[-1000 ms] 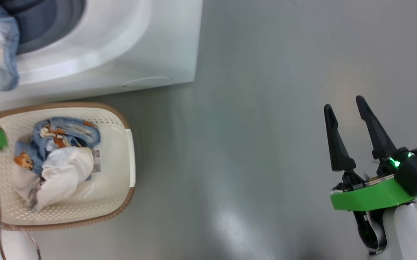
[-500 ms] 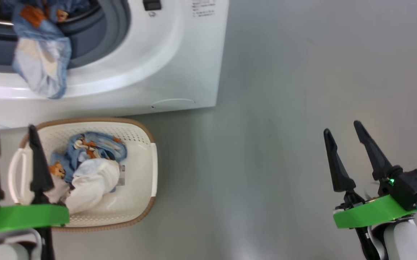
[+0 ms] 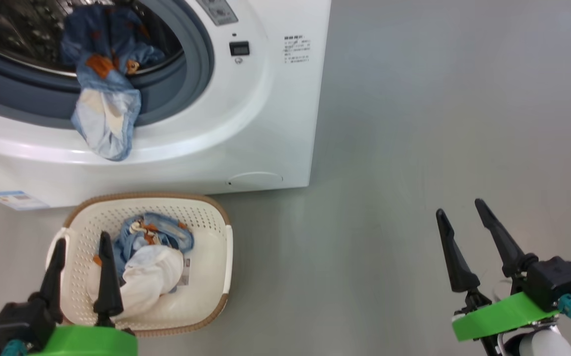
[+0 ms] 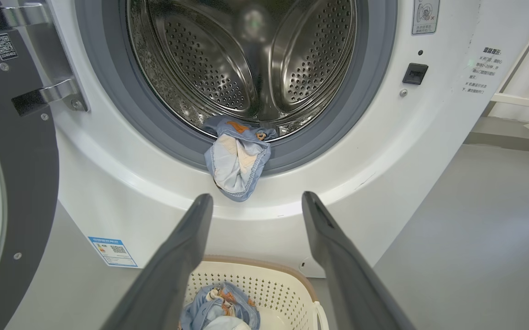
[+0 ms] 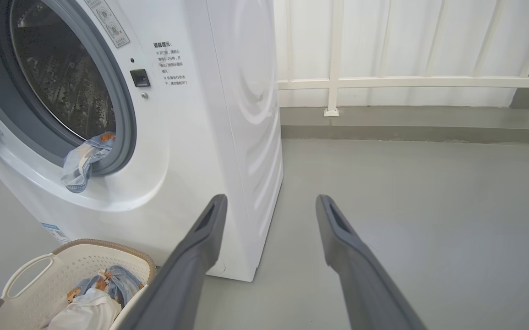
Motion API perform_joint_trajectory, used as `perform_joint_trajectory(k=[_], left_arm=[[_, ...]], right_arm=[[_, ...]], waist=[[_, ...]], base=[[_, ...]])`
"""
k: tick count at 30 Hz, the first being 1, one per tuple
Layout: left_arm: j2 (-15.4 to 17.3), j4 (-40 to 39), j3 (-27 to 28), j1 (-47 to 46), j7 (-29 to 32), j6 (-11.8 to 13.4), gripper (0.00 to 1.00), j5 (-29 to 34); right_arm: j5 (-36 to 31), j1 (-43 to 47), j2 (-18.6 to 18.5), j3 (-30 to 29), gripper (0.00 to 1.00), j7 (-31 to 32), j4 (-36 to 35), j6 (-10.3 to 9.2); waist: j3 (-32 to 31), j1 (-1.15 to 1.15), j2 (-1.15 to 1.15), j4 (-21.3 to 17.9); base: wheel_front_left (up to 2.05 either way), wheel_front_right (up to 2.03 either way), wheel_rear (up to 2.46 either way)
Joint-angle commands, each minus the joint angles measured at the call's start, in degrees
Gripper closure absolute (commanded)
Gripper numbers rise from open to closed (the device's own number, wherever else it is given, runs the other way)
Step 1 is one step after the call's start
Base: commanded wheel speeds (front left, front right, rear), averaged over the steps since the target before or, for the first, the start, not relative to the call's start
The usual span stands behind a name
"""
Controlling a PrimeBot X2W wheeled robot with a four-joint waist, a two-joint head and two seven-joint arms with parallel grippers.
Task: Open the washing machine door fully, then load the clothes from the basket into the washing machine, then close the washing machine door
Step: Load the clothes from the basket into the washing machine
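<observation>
The washing machine [image 3: 265, 123] is seen with its door [image 4: 21, 174] swung wide open on the hinge side of the opening, so that the steel drum [image 4: 246, 59] is exposed. One light-blue printed garment [image 3: 105, 118] is draped over the grey gasket [image 4: 122, 114] at the bottom of the machine's opening. It lies partly inside the drum and partly hangs down over the white front.

The basket [image 3: 152, 197] is set on the floor [image 3: 414, 148] just in front of the machine, below the opening and near the blue sticker [image 3: 16, 200]. The other clothes [image 3: 152, 262] are held in it: a blue printed piece lies toward the machine, and a white garment is bunched on the side away from it.

The left claw [image 3: 82, 237] is held above the basket, in front of the machine. Its two fingers are spread apart and nothing is gripped between them. The cloth is not touched by the fingertips.

The right claw [image 3: 458, 206] is held over the floor, well apart from the machine and beyond its front corner. It is likewise spread wide and empty.
</observation>
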Motion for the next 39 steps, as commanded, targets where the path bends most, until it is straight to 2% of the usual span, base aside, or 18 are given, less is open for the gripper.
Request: perform_joint_trajectory(k=[1, 22, 32, 39], left_arm=[[1.1, -0.7, 1.7, 0.2, -0.3, -0.2, 0.0, 0.0], [0.8, 0.5, -0.9, 2.9, 1.1, -0.5, 0.0, -0.9], [0.5, 1.6, -1.3, 1.1, 0.8, -0.6, 0.0, -1.2], [0.3, 4.1, -1.2, -2.4, 1.2, -1.8, 0.0, -2.6]], right_arm=[[-0.3, 1.0, 0.1, 1.6, 0.0, -0.3, -1.1, 0.35], [-0.6, 3.6, 1.4, 2.1, 0.0, 0.8, -2.0, 0.35], [-0.3, 3.2, 1.1, 2.3, 0.0, 0.8, -2.6, 0.35], [-0.2, 2.4, 0.9, 2.5, 0.0, 0.8, -3.1, 0.35]], waist=[[-2.1, 0.0, 0.0, 0.0], [-5.9, 0.0, 0.0, -0.2], [-4.3, 0.0, 0.0, -0.2], [-1.6, 0.0, 0.0, -0.3]], base=[[0.0, 0.0, 0.0], [0.0, 0.0, 0.0], [0.0, 0.0, 0.0], [0.0, 0.0, 0.0]])
